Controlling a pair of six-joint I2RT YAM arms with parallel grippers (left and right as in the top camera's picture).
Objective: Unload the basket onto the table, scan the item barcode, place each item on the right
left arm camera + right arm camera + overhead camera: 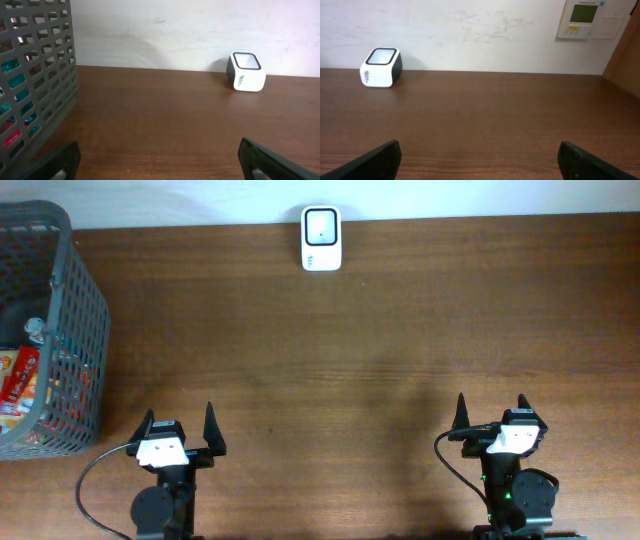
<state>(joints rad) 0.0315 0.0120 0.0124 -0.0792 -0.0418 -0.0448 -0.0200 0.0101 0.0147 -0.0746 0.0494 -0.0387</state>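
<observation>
Left end effector (180,420) gapes near grey basket (85,300) holding red packets (18,382).

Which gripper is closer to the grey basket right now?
Left. The left gripper sits open just to the right of the basket; the right gripper is open at the far right of the table, well away from it.

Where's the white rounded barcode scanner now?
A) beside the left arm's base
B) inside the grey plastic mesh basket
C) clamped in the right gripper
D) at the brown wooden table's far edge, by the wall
D: the white scanner stands at the wooden table's far edge against the wall, apart from the grey mesh basket.
</observation>
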